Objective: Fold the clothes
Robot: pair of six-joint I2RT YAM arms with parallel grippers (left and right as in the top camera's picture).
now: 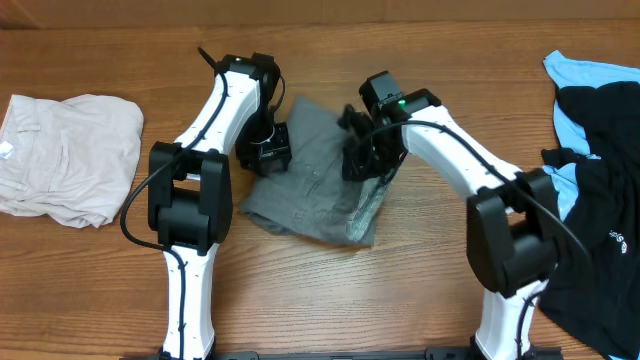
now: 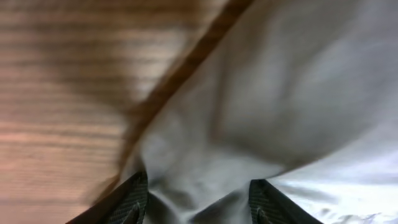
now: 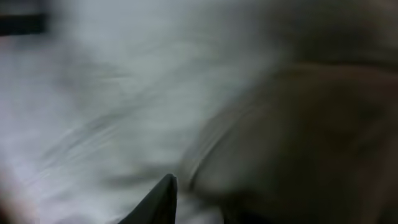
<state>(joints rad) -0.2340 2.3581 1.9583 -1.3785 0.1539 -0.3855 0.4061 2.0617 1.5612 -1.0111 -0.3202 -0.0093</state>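
Note:
The grey shorts (image 1: 315,185) lie crumpled at the table's middle, with a paler inside showing at their lower right edge. My left gripper (image 1: 266,152) is at their left edge. In the left wrist view its fingers (image 2: 199,199) stand wide apart, with grey cloth (image 2: 280,93) bunched between them. My right gripper (image 1: 360,152) is on the shorts' upper right part. In the blurred right wrist view only one finger (image 3: 163,198) shows. A dark fold of the shorts (image 3: 298,143) covers the other finger, and the jaws are part open.
A cream garment (image 1: 68,155) lies folded at the far left. Black (image 1: 600,200) and light-blue (image 1: 590,75) garments are piled at the right edge. Bare wood table (image 1: 330,300) lies in front of the shorts.

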